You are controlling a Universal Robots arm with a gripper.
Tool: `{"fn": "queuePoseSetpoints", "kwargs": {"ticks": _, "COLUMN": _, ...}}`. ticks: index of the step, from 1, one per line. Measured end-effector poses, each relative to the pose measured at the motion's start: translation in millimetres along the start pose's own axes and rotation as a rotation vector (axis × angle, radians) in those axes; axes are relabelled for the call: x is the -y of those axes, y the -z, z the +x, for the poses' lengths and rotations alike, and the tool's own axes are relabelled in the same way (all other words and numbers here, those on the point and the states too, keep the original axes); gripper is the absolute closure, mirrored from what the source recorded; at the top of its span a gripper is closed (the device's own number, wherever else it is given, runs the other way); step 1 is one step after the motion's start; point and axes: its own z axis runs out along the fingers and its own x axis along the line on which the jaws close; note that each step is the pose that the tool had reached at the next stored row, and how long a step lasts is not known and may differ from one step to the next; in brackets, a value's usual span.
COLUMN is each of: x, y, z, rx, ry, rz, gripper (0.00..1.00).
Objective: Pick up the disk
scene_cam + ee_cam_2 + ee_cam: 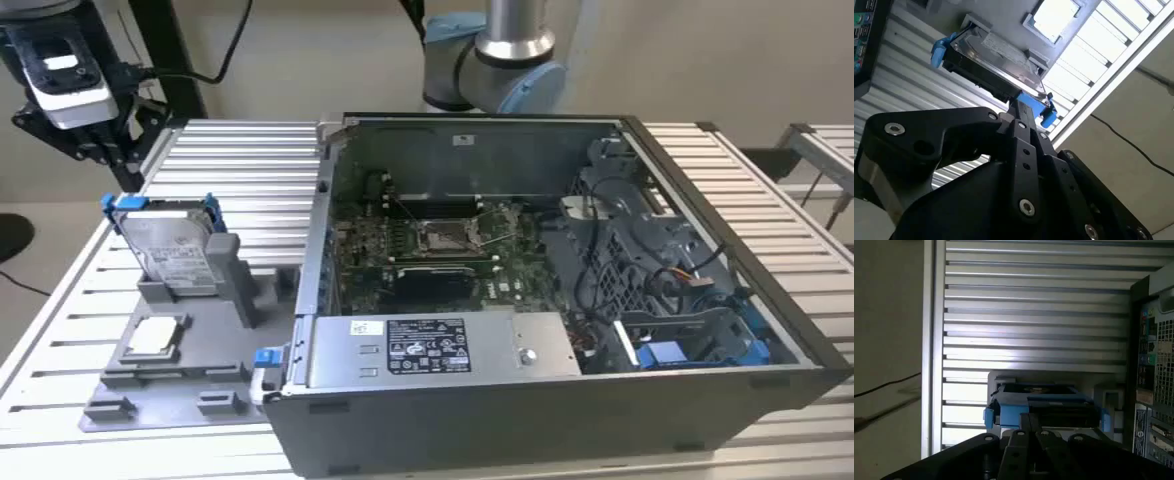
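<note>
In the exterior view, the disk (174,245) stands upright in a grey holder (160,385) beside the open computer case (694,400). The print on its white label cannot be read. The gripper (114,150) hangs above the disk, apart from it, and it is clenched. In the second wrist view, the disk (999,55) lies just beyond the gripper (1021,112). In the first wrist view, the disk (1046,407) sits edge-on.

Above the disk (171,238), upright in its grey holder (200,385), the air was free up to the gripper (114,152). The open computer case (315,250) walled the exterior view's right side, and a grey post (240,285) stood just beside the disk.
</note>
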Motion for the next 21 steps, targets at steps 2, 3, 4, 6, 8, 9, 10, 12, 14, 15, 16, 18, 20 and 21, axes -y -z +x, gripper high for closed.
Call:
{"fn": "queuePoseSetpoints", "kwargs": {"ticks": 2, "x": 0.0, "y": 0.0, "z": 0.0, "rx": 0.0, "ry": 0.0, "rz": 0.0, "gripper": 1.0}}
{"fn": "queuePoseSetpoints", "kwargs": {"ticks": 3, "x": 0.0, "y": 0.0, "z": 0.0, "rx": -0.0001, "ry": 0.0, "rz": 0.0001, "gripper": 1.0}}
{"fn": "queuePoseSetpoints", "kwargs": {"ticks": 4, "x": 0.0, "y": 0.0, "z": 0.0, "rx": -0.0001, "ry": 0.0, "rz": 0.0, "gripper": 1.0}}
{"fn": "queuePoseSetpoints", "kwargs": {"ticks": 6, "x": 0.0, "y": 0.0, "z": 0.0, "rx": 0.0, "ry": 0.0, "rz": 0.0, "gripper": 1.0}}
{"fn": "queuePoseSetpoints", "kwargs": {"ticks": 8, "x": 0.0, "y": 0.0, "z": 0.0, "rx": -0.0001, "ry": 0.0, "rz": 0.0, "gripper": 1.0}}
{"fn": "queuePoseSetpoints", "kwargs": {"ticks": 9, "x": 0.0, "y": 0.0, "z": 0.0, "rx": -0.0001, "ry": 0.0, "rz": 0.0, "gripper": 1.0}}
{"fn": "queuePoseSetpoints", "kwargs": {"ticks": 10, "x": 0.0, "y": 0.0, "z": 0.0, "rx": -0.0001, "ry": 0.0, "rz": 0.0, "gripper": 1.0}}
{"fn": "queuePoseSetpoints", "kwargs": {"ticks": 12, "x": 0.0, "y": 0.0, "z": 0.0, "rx": -0.0001, "ry": 0.001, "rz": 0.0, "gripper": 1.0}}
{"fn": "queuePoseSetpoints", "kwargs": {"ticks": 14, "x": 0.0, "y": 0.0, "z": 0.0, "rx": -0.0002, "ry": 0.004, "rz": 0.0001, "gripper": 1.0}}
{"fn": "queuePoseSetpoints", "kwargs": {"ticks": 15, "x": 0.0, "y": 0.0, "z": 0.0, "rx": -0.0004, "ry": 0.007, "rz": 0.0, "gripper": 1.0}}
{"fn": "queuePoseSetpoints", "kwargs": {"ticks": 16, "x": 0.0, "y": 0.1, "z": 0.1, "rx": -0.0005, "ry": 0.01, "rz": 0.0001, "gripper": 1.0}}
{"fn": "queuePoseSetpoints", "kwargs": {"ticks": 18, "x": 0.0, "y": 0.0, "z": 0.1, "rx": -0.001, "ry": 0.024, "rz": 0.0001, "gripper": 1.0}}
{"fn": "queuePoseSetpoints", "kwargs": {"ticks": 20, "x": 0.0, "y": 0.1, "z": 0.2, "rx": -0.0019, "ry": 0.044, "rz": 0.0005, "gripper": 1.0}}
{"fn": "queuePoseSetpoints", "kwargs": {"ticks": 21, "x": 0.0, "y": 0.1, "z": 0.3, "rx": -0.0023, "ry": 0.055, "rz": 0.0007, "gripper": 1.0}}
